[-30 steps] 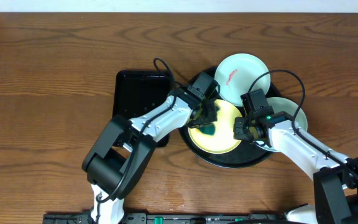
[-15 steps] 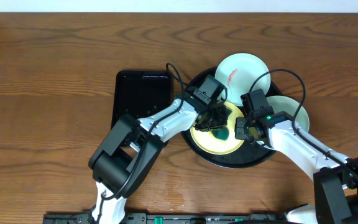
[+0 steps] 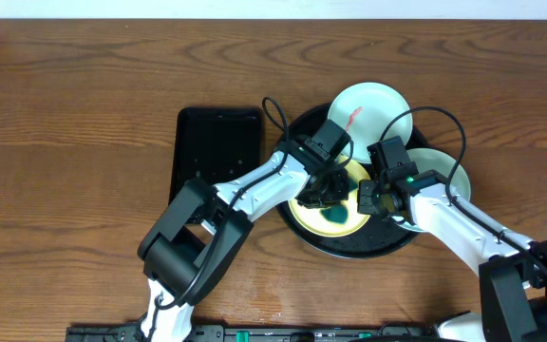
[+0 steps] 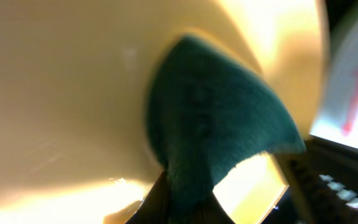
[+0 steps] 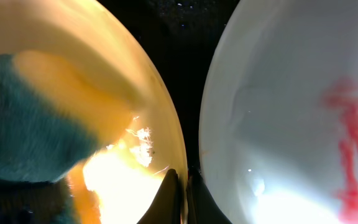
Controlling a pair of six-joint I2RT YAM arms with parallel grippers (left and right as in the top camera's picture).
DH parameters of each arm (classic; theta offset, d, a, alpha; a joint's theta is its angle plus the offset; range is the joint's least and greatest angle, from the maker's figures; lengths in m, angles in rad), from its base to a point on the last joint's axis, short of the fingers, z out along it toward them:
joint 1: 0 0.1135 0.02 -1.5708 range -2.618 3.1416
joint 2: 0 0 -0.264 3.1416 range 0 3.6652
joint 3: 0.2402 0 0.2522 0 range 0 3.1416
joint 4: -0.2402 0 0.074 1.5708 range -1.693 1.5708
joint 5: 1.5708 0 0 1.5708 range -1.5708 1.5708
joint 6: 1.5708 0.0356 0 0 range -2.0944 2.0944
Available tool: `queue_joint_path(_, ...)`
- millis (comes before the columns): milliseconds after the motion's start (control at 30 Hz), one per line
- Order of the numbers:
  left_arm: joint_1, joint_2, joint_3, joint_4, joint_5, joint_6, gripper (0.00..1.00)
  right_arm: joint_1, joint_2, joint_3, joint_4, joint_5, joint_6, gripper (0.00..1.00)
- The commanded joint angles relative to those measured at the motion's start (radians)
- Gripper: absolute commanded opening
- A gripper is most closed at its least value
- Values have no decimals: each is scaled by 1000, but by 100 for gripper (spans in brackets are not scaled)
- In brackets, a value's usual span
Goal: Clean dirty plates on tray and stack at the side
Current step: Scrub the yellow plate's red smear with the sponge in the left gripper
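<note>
Brown wood-grain desk [image 3: 84,114] fills the overhead view, with 2 black trays near the middle. The rectangular tray [image 3: 215,142] sits left of centre. The round tray [image 3: 349,249] lies just right of it and carries the 3 plates.

The yellow plate [image 3: 300,207] lies in the lower left part of the round tray. The smeared mint plate [image 3: 373,100] sits at the upper edge of that tray, with a red-orange streak [image 3: 353,115] on its left side. The second mint plate [image 3: 444,166] shows at the right edge, partly under the right arm.

The left gripper [image 3: 323,195] reaches in from the lower left and hangs over the yellow plate. Its fingers [image 4: 157,198] are clenched on the dark green sponge [image 4: 216,124], which presses against the yellow plate [image 4: 61,93]. From above, the sponge [image 3: 335,218] shows near the plate's centre.

The right gripper [image 3: 368,199] stands at the right edge of the yellow plate. In the right wrist view its 2 fingers [image 5: 169,194] are nearly together, pinching the rim of the yellow plate [image 5: 104,68]. The sponge [image 5: 30,137] sits at the left of that view. A strip of the round tray [image 5: 185,37] separates the yellow plate from the smeared mint plate [image 5: 278,93], whose streak [image 5: 353,137] lies at the right edge.
</note>
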Motion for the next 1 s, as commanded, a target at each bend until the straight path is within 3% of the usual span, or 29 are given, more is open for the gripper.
queue_joint_path(0,34,45,-47,-166,-287,-33,8,11,-10,0,7,-14,-14,1)
queue_joint_path(133,58,43,12,-293,-501,-40,8,11,-10,0,7,-14,-14,1)
queue_joint_path(267,56,43,30,-327,-663,-40,8,11,-10,0,7,-14,-14,1)
queue_joint_path(433,56,43,41,-343,-696,-36,8,11,-10,0,4,-14,-14,1)
queue_joint_path(700,56,12,150,-494,-712,-37,8,11,-10,0,3,-14,-14,1)
queue_joint_path(967,83,-148,172,-546,-663,29,8,11,-10,0,0,-14,-15,1)
